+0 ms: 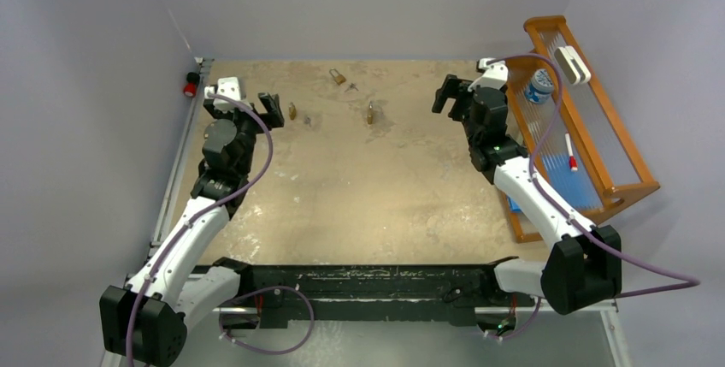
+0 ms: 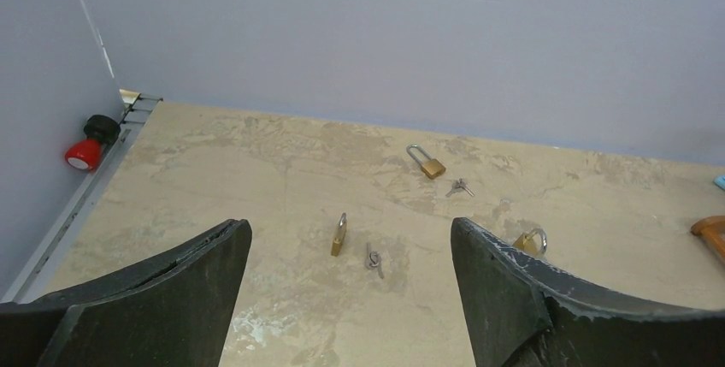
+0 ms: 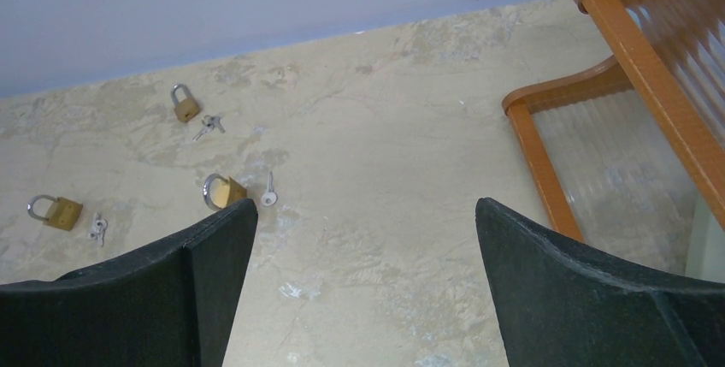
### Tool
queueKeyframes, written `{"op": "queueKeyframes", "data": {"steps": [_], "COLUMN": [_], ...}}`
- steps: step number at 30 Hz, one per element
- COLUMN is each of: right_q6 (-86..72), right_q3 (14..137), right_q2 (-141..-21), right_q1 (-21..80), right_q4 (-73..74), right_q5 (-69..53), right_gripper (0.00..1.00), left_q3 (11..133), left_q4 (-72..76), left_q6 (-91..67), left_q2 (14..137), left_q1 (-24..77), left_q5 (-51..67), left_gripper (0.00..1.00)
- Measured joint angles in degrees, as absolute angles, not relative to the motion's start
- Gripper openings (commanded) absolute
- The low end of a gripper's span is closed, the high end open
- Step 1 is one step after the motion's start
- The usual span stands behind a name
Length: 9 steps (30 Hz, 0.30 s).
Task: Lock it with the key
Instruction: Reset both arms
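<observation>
1. Three brass padlocks lie on the counter (image 1: 385, 187), each with a key just beside it and apart from it (no key sits in a lock in any view).
2. The left padlock (image 1: 291, 110) lies near the tips of the left end effector (image 1: 272, 109). Its left key (image 2: 374, 257) rests just to the right of it.
3. The far padlock (image 1: 338, 76), the one with the long shackle, lies closest to the back wall (image 2: 385, 33). A small bunch of keys (image 2: 460, 186) sits just beside it.
4. The middle padlock (image 1: 370, 114) lies between the two arms, nearer the centre of the counter. In the left wrist view one dark finger (image 2: 547, 307) hides part of it. The middle key (image 3: 269, 192) lies just to its right.
5. Whether any shackle is open or closed is too small to tell.
6. The left end effector is spread wide and holds nothing, with bare counter showing between its fingers.
7. The right end effector (image 1: 446, 93) is also spread wide and holds nothing. It hovers well apart from all three padlocks, beside the orange wooden rack (image 3: 547, 93) at the right edge of the counter.
8. A red button (image 2: 84, 146) sits at the far left corner, on the metal rail.
</observation>
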<state>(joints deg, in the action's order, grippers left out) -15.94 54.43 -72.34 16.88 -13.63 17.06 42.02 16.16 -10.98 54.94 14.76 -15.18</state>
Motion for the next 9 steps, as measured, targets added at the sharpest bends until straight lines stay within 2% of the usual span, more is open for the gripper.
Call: {"op": "queueKeyframes", "data": {"steps": [2,5,9], "right_q6": [-15.9,-15.8,-15.4], "right_q3": [54.4,54.4,54.5], "right_q2": [-72.3,-72.2,-72.2], "right_q1": [16.9,16.9,16.9], "right_q4": [-13.6,-13.6,-12.9], "right_q5": [17.1,17.0,15.2], "right_gripper": [0.94,0.99,0.99], "left_q3": [42.0,42.0,42.0], "left_q4": [16.2,16.2,16.2], "left_q6": [-10.9,-10.9,-11.0], "left_q2": [54.9,54.9,54.9], "left_q1": [14.8,14.8,14.8], "left_q5": [-15.2,-15.0,-14.9], "left_gripper": [0.87,0.87,0.88]}}
